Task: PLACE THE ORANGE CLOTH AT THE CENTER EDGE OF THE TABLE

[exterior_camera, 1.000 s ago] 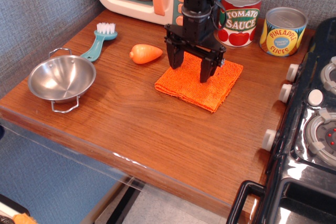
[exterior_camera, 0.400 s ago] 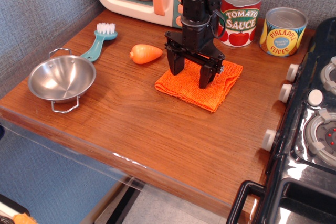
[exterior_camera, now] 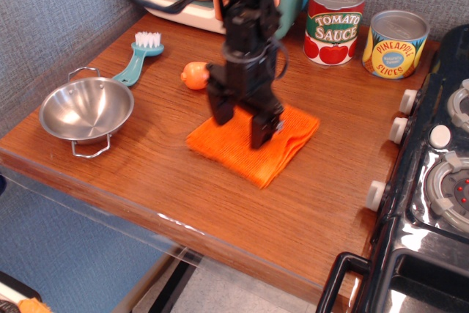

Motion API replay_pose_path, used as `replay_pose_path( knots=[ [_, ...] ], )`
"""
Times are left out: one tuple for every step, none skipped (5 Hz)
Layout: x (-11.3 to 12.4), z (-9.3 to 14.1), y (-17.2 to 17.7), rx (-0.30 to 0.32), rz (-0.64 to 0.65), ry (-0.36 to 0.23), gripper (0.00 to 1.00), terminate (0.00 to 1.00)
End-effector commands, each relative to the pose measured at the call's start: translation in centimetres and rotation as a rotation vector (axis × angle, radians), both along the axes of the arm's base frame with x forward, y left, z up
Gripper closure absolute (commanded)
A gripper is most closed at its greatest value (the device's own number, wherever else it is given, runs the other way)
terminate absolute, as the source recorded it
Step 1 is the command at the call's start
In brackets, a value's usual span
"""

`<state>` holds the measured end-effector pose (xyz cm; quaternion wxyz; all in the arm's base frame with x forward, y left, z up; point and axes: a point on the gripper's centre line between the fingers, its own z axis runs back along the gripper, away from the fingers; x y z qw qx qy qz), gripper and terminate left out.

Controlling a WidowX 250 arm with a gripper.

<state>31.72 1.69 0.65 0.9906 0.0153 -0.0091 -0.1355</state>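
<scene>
The step in hand looks like dragging the cloth (exterior_camera: 253, 144) toward the front edge of the worktop (exterior_camera: 242, 232); to do it well, keep steady downward pressure and pull straight forward so the folds do not bunch or slip free. The hand (exterior_camera: 243, 124) stands upright on the cloth, fingers spread moderately apart, both tips pressing the fabric; whether any is pinched cannot be told. The cloth lies mid-worktop, short of the edge.
</scene>
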Motion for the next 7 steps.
replay_pose_path(
  knots=[
    [-4.8,1.5,0.9,-0.078,0.110,0.027,0.00,0.00],
    [-5.7,1.7,1.4,-0.092,0.162,0.035,0.00,0.00],
    [-4.5,2.6,1.1,-0.097,0.104,-0.008,0.00,0.00],
    [-3.7,7.8,-0.2,-0.064,-0.008,-0.180,0.00,0.00],
    [-4.3,11.4,-0.6,-0.046,-0.042,-0.262,0.00,0.00],
    [-4.3,11.5,-0.2,-0.046,-0.003,-0.248,0.00,0.00],
    [-4.2,11.1,0.1,-0.046,0.031,-0.208,0.00,0.00]
  ],
)
